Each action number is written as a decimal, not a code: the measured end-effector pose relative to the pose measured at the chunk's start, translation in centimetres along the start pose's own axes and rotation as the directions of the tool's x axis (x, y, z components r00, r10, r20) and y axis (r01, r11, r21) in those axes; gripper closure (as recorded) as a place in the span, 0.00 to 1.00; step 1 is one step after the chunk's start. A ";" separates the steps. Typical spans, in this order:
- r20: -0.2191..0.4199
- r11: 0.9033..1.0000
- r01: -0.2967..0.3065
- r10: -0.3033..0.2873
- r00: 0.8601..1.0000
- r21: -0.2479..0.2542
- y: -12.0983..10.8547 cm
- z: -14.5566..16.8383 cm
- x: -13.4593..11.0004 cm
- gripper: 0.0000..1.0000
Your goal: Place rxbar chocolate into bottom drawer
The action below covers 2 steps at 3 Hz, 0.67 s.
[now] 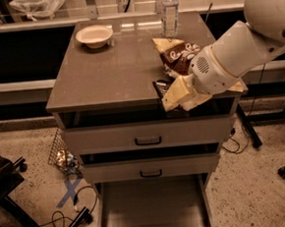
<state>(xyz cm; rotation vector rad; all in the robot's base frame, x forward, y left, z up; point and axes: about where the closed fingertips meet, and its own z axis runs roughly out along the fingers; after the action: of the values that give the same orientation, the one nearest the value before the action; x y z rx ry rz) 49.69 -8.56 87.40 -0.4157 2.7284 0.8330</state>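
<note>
My gripper [173, 97] hangs at the front right edge of the cabinet top, its cream fingers shut on the rxbar chocolate [160, 88], a small black bar that sticks out up and left from between them. The bar is held over the cabinet's front edge, above the upper drawers. The bottom drawer [152, 208] is pulled out at floor level, directly below and slightly left of the gripper, with a plain bare floor.
A brown-and-yellow chip bag [177, 56] lies on the cabinet top [104, 69] behind the gripper. A water bottle [170, 11] and a white bowl [94, 36] stand at the back. Two shut drawers with black handles [148, 141] are below. Cables and a blue X [69, 192] lie on the floor at left.
</note>
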 end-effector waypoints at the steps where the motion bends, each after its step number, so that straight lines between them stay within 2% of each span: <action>1: 0.014 0.999 0.038 -0.038 0.999 0.024 1.2 -1.1 0.7 1.00; 2: 0.014 0.999 0.038 -0.038 0.999 0.024 1.2 -1.1 0.7 1.00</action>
<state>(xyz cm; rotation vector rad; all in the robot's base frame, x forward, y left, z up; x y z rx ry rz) 48.45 -8.35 88.70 -0.4532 2.7058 0.7906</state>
